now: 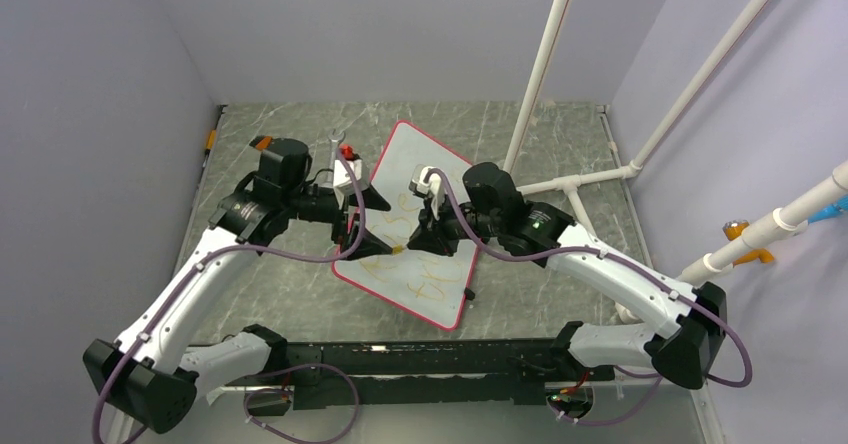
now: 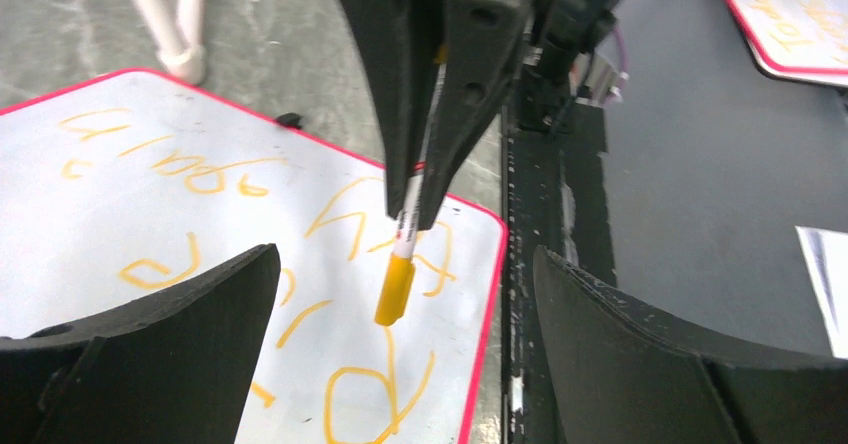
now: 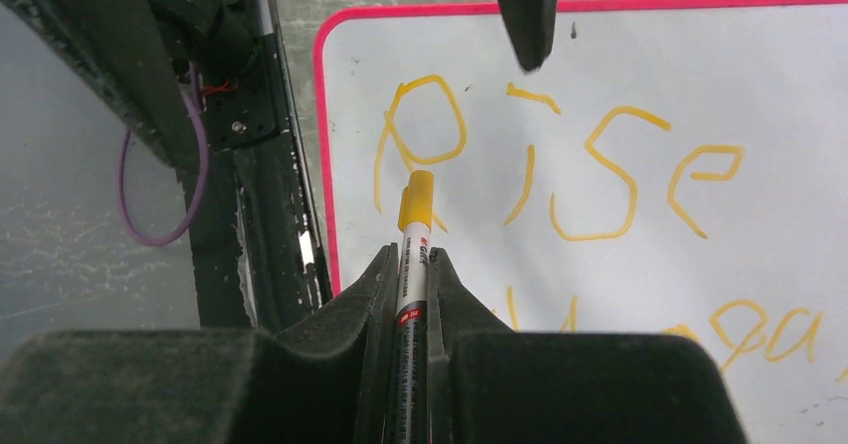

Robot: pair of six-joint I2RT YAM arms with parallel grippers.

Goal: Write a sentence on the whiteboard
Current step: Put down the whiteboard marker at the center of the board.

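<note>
Pale lilac walls enclose a grey marbled table point(image 1: 280, 144). The whiteboard point(image 1: 422, 150) lies flat mid-table, its long axis running far to near, slightly skewed. The left gripper point(image 1: 366, 220) gapes over it. The right gripper point(image 3: 412, 266) pinches a yellow-capped marker point(image 3: 416, 199) above the orange sentence point(image 3: 612, 170).

Jaws wide on left arm point(image 1: 180, 289) (pinched shut on right arm point(image 1: 620, 274))
</note>
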